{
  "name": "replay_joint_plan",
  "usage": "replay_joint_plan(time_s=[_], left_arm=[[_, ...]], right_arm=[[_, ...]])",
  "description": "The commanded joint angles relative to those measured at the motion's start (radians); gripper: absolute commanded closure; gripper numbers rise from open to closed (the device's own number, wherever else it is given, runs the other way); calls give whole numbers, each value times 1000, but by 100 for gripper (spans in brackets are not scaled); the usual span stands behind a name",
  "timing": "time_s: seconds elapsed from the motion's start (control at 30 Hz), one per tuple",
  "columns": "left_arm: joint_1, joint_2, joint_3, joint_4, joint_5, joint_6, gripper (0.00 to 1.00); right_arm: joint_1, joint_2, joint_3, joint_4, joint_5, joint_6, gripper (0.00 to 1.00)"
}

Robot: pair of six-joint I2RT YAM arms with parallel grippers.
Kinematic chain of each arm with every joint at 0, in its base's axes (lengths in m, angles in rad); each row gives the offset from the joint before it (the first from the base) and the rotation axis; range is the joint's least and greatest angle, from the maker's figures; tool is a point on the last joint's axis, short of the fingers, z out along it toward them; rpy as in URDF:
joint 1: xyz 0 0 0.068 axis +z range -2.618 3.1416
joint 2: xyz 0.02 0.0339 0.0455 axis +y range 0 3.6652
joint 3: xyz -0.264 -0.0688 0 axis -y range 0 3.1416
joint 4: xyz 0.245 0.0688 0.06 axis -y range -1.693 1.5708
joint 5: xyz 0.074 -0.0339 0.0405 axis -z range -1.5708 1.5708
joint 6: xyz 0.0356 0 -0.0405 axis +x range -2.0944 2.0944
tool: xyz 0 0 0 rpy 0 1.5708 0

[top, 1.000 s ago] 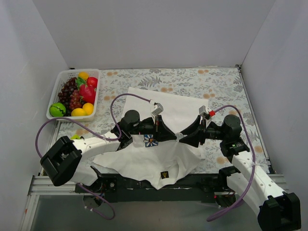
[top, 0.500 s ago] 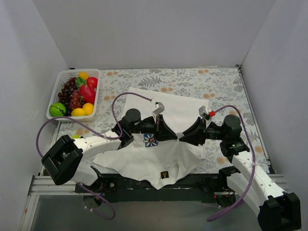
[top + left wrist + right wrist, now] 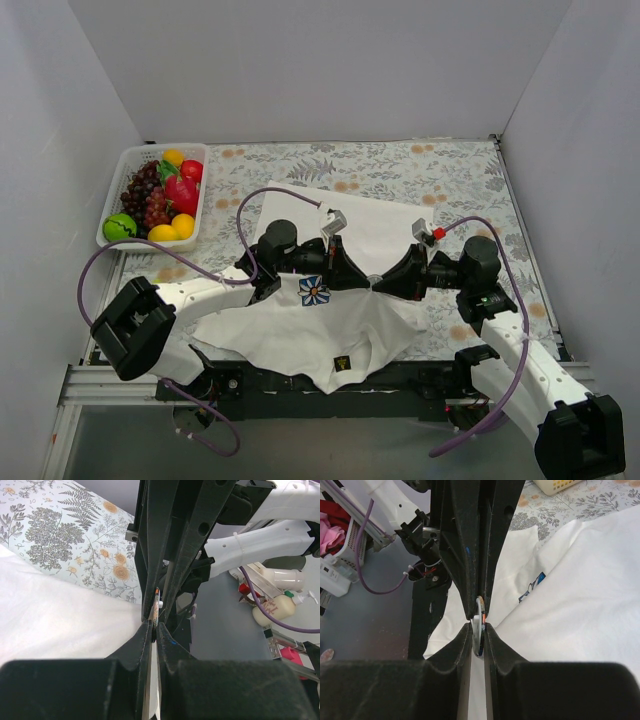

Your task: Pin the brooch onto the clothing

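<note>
The clothing [image 3: 330, 322], a white T-shirt with a blue-and-white flower print [image 3: 314, 291], lies crumpled at the table's near edge. Above it the two grippers meet tip to tip. The brooch [image 3: 371, 283] stands edge-on between them, a thin pale disc. My left gripper [image 3: 362, 281] is shut on one rim of the brooch [image 3: 157, 607], and in its own wrist view its tips [image 3: 154, 626] are pressed together. My right gripper [image 3: 379, 284] is shut on the opposite rim, with the brooch [image 3: 480, 611] pinched between its tips [image 3: 478, 625]. White cloth [image 3: 580, 595] hangs just below.
A white basket [image 3: 128, 158] of plastic fruit stands at the back left. The floral tablecloth [image 3: 420, 175] covers the table, with white walls on three sides. The shirt's black-gold label [image 3: 342, 363] hangs over the front rail. Bottles [image 3: 280, 607] stand beyond the table.
My right gripper's jaws have closed onto the brooch. The left arm has shifted slightly to the right, still gripping the brooch.
</note>
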State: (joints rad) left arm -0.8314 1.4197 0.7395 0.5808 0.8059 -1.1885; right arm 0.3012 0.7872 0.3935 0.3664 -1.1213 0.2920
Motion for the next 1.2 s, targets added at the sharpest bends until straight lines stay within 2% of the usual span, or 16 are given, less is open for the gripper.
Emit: replay_joint_plan(time_s=[0.0, 0.4, 0.77, 1.17], left_arm=[[-11, -18, 72, 16, 49, -5, 100], [-17, -33, 129, -102, 35, 61, 100], [-57, -80, 201, -295, -63, 188, 100], [-78, -208, 166, -322, -183, 239, 100]], right_arm=[[-1, 14, 41, 5, 51, -27, 99], [1, 29, 87, -99, 158, -39, 99], [-1, 43, 145, -181, 253, 7, 99], [-1, 55, 166, -196, 324, 108, 99]])
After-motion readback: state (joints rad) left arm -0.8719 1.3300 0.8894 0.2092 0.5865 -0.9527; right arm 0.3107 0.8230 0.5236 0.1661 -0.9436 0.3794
